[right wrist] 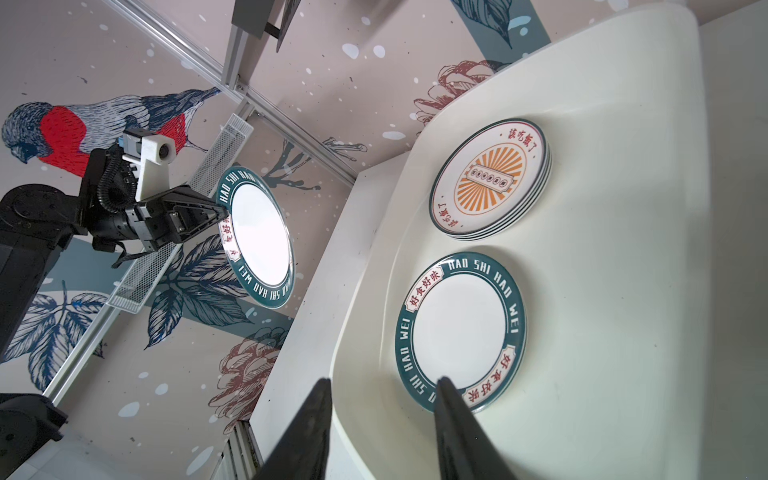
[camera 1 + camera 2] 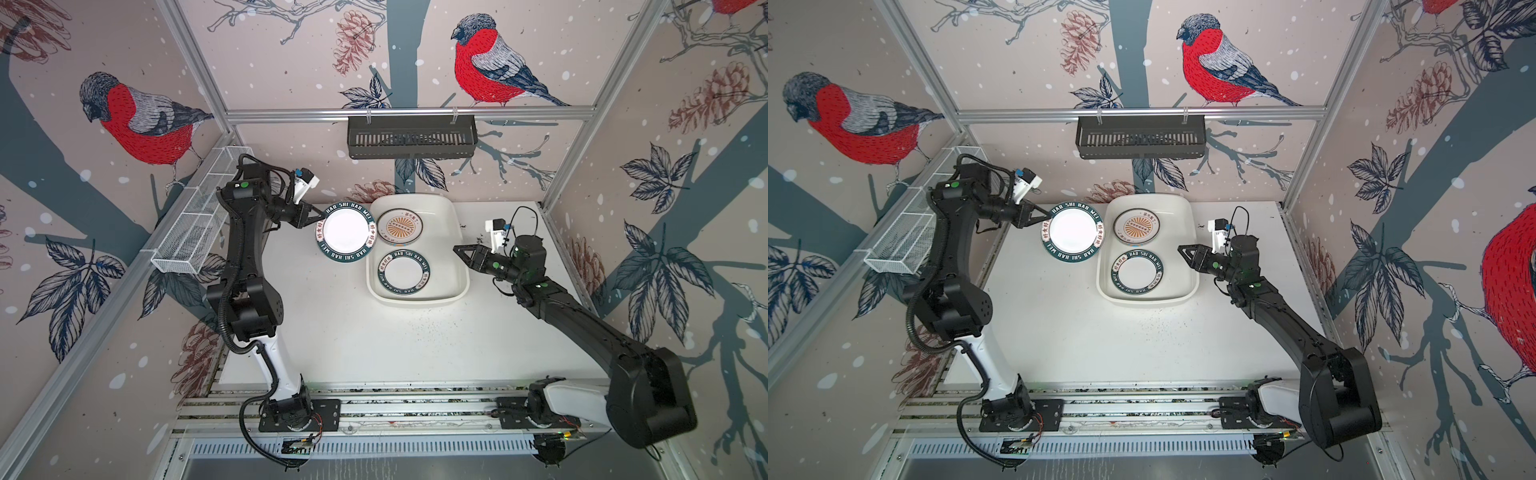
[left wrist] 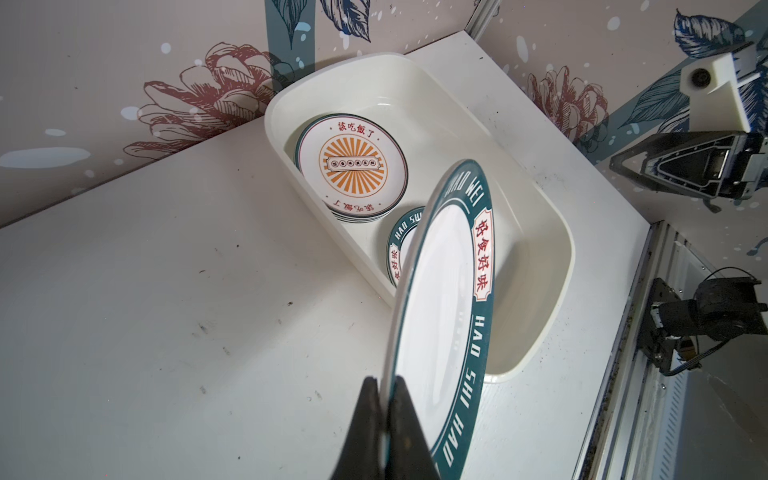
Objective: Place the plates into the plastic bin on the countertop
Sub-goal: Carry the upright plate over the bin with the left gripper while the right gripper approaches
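Bin (image 2: 440, 216): far end filled by sunburst stack (image 2: 400, 225), near end by lettered plate (image 2: 403, 272); strip along right wall bare. Left of bin: tilted plate (image 2: 345, 235) close by rim. Countertop (image 2: 332, 332) before bin bare.

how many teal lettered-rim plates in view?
2. One plate is held aloft by the left gripper, just left of the plastic bin; the other plate lies flat in the bin's near half. More may hide beneath it.
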`<state>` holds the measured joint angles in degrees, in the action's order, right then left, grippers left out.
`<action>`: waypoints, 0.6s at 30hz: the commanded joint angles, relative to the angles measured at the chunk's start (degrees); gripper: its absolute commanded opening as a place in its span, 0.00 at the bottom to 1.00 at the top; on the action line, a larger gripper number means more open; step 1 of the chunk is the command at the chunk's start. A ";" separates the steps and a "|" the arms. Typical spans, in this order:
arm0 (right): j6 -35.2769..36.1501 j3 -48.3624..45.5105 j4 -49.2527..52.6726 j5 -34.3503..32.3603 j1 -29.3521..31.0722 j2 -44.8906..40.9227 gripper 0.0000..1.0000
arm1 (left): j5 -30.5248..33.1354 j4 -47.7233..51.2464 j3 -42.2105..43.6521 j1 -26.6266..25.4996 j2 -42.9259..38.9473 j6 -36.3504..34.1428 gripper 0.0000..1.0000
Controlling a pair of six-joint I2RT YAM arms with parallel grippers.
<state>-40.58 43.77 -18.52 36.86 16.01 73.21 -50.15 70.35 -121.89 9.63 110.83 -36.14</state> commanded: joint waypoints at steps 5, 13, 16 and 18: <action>2.70 5.05 -0.18 4.62 3.61 4.22 0.45 | -3.69 -5.76 1.08 -5.29 0.55 7.12 0.00; -1.48 4.87 -7.85 0.79 8.53 7.79 0.46 | -5.26 -9.35 2.26 -11.24 1.42 10.97 0.00; -2.30 4.97 -9.61 -0.07 9.67 8.81 0.46 | -5.22 -11.90 3.43 -12.99 0.90 12.94 0.00; -2.75 4.77 -10.64 -0.81 10.16 9.06 0.46 | -5.10 -13.30 3.67 -14.20 0.76 14.05 0.00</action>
<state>-42.04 48.38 -24.56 38.17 25.74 81.97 -52.66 60.62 -118.48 -3.55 112.42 -24.71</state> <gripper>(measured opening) 0.458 0.076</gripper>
